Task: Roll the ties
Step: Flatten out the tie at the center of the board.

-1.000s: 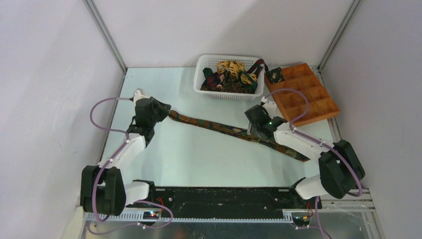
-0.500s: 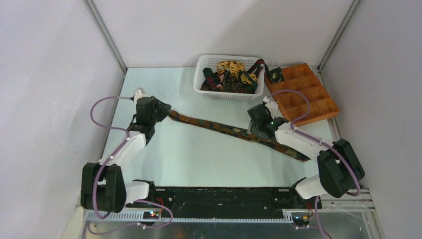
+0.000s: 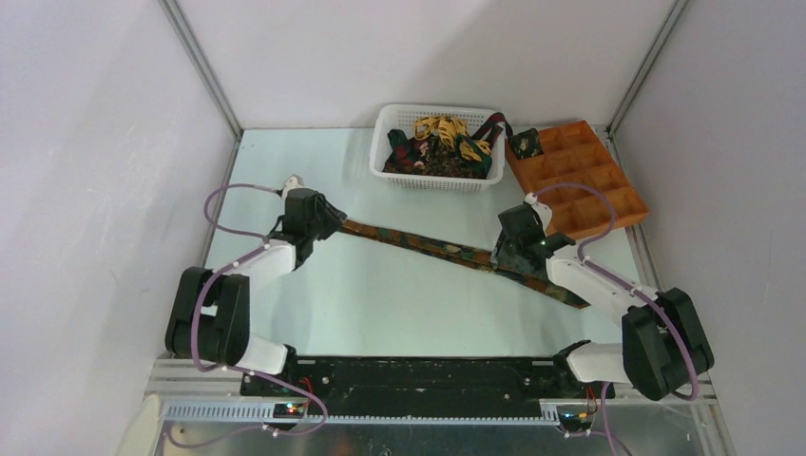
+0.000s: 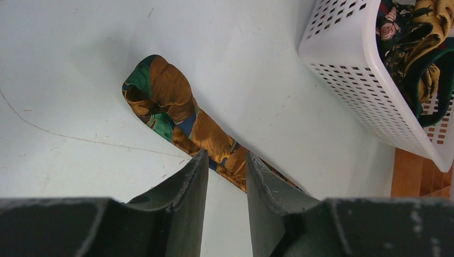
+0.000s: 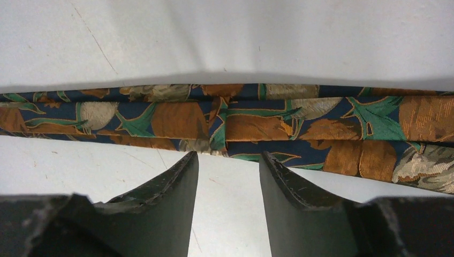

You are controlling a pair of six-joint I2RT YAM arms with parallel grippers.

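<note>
The tie (image 3: 447,249) is laid flat on the desk (image 3: 380,304), its long axis running near right to far left; its nearer stretch is faced by the right end effector (image 5: 229,158), moderately parted, nothing gripped; just behind the far-left tip the left end effector (image 4: 226,158) is set, narrowly parted.

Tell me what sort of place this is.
Probably a lab robot cell, not a home or shop: plain white panel walls box in the table, the left arm and right arm are bolted at its near edge, and a basket of ties sits beside a compartment tray.
</note>
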